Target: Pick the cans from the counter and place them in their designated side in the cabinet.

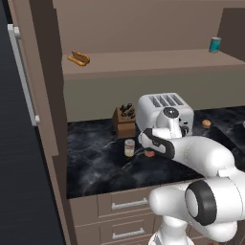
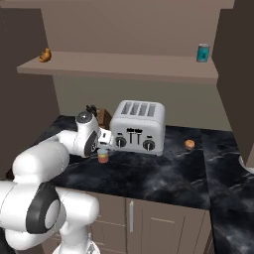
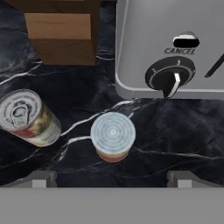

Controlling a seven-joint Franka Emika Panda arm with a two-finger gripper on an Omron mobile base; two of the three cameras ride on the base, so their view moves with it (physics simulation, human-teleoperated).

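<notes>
Around the short red-orange can (image 3: pixel 113 136) you have bare black counter (image 3: pixel 175 131) on every side, and the wide-apart fingertips (image 3: pixel 41 178) stand clear of it on both flanks. Just behind that can the toaster (image 3: pixel 170 43) walls off the far side, with the wooden knife block (image 3: pixel 63 37) beside it, and the cream-yellow can (image 3: pixel 27 117) stands near its one flank, apart from it. Above that can, the cabinet shelf (image 1: pixel 143 64) lies open between the hot dog (image 1: pixel 79 58) and the teal can (image 1: pixel 215 44).
</notes>
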